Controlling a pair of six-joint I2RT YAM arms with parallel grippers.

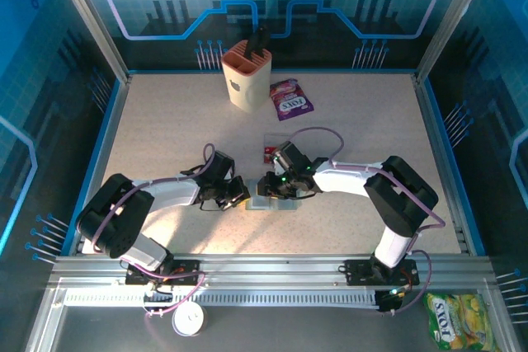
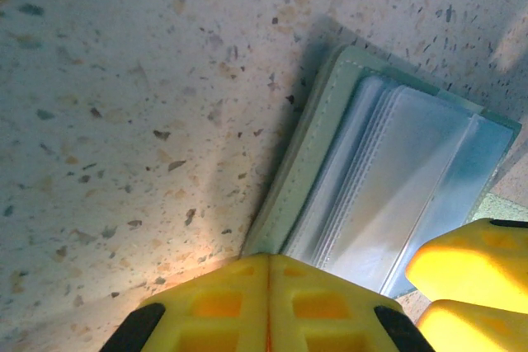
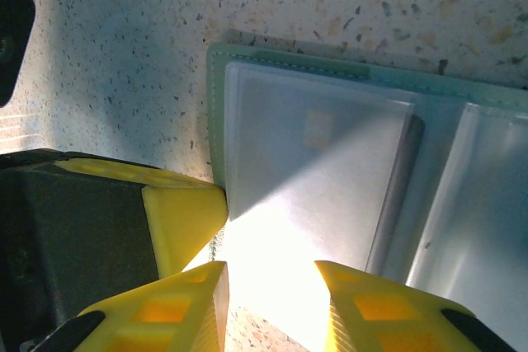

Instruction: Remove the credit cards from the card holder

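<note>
From above, the two arms meet over the middle of the worktop (image 1: 165, 138). The card holder (image 1: 276, 206) lies flat there, between the left pincer (image 1: 238, 195) and the right pincer (image 1: 268, 187), and both are down at it. One red credit card (image 1: 272, 152) lies in a clear box just behind the right pincer, apart from the holder, so at least one card appears to be out. Near the back stand a beige slotted cup (image 1: 246, 76) and, just beside it, a purple candy packet (image 1: 290, 98), both well apart from the work.

At the left wrist, the left pincer (image 2: 268, 265) has its yellow fingers pressed together with nothing between them. Their tips sit at the near corner of the card holder (image 2: 330, 146), seemingly pinning its grey-green cover. The clear sleeves fan open to the right, and they look pale, with no coloured card to be made out.

At the right wrist, the right pincer (image 3: 271, 274) stands narrowly parted, and the lower edge of the front clear sleeve (image 3: 313, 171) lies in the gap. The fingers do not look closed on it. A faint small square shows through that sleeve, and whether it is a card I cannot tell.

In my judgement the task is partway done: one card is out, and the sleeves are yet to be checked and emptied.
</note>
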